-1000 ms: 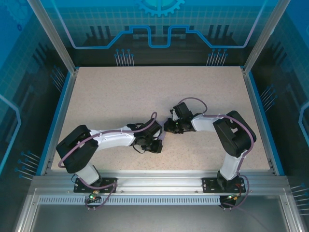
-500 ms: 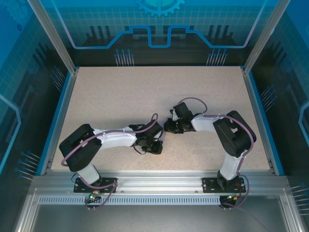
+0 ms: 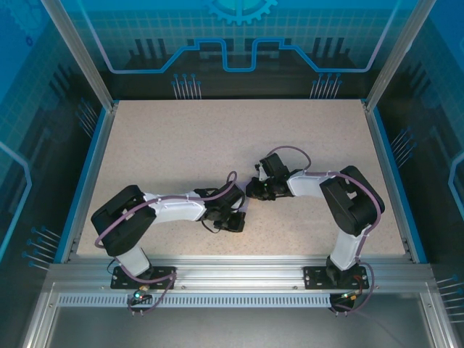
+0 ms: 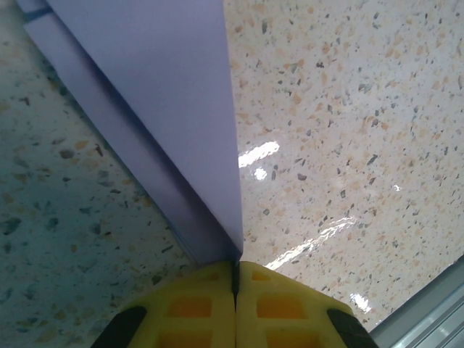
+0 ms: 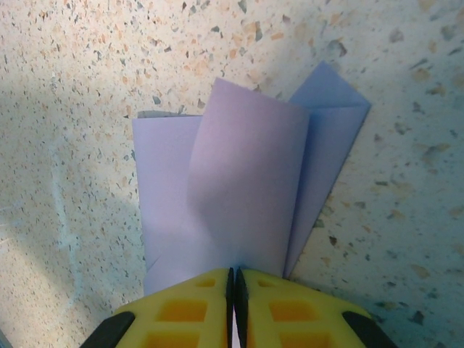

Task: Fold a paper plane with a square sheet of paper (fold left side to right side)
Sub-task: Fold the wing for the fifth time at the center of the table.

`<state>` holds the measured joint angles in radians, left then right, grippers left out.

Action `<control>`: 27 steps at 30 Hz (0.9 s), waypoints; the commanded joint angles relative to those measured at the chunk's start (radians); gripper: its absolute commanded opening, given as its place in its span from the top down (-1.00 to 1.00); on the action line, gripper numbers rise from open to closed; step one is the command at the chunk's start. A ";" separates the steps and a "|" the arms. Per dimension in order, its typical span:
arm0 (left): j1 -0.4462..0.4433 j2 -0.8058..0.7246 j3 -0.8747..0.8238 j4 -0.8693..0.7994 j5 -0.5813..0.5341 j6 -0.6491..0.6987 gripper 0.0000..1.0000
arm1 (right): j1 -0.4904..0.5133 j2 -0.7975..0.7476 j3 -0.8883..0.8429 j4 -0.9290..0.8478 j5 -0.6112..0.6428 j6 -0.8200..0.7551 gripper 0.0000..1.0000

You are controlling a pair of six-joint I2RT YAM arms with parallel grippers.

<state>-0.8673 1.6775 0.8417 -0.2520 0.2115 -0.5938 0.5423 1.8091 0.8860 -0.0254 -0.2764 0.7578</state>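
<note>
Left tool [image 4: 235, 293]: yellow pads pressed together, clamped on a thin edge of the lavender paper [image 4: 159, 94], which runs away from the pads over the speckled counter [image 4: 348, 109].

Right tool [image 5: 233, 304]: pads slightly apart, at a curled flap of the same paper. Flat folded layers lie beneath the flap, and in that view a pointed corner pokes out to the right.

From above, both tools meet near the middle of the counter, with the paper mostly hidden under them.

Judgement: the step in hand is carrying the left side over onto the right.
- I want one tool anchoring and the other travelling in a low arc, so the flap rolls instead of buckling.
- I line up the moving edge with the edge beneath before letting any crease form, since thin paper takes a wrong crease at once.
- The left grip sits on little material, so pulling the tools apart risks a tear or a slip.
- I release only once the flap lies flat, then press along the fold.
</note>
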 commanded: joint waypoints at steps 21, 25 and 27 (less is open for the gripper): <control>-0.013 -0.202 -0.033 -0.170 -0.035 0.002 0.46 | -0.007 0.076 -0.019 -0.148 0.036 -0.012 0.73; -0.013 -0.228 -0.001 -0.142 -0.009 0.016 0.50 | -0.007 0.075 -0.018 -0.148 0.034 -0.014 0.73; -0.012 -0.212 0.023 -0.123 0.005 0.019 0.52 | -0.007 0.077 -0.018 -0.149 0.034 -0.014 0.73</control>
<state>-0.8745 1.4662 0.8207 -0.3698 0.1986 -0.5991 0.5423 1.8164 0.8970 -0.0376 -0.2810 0.7578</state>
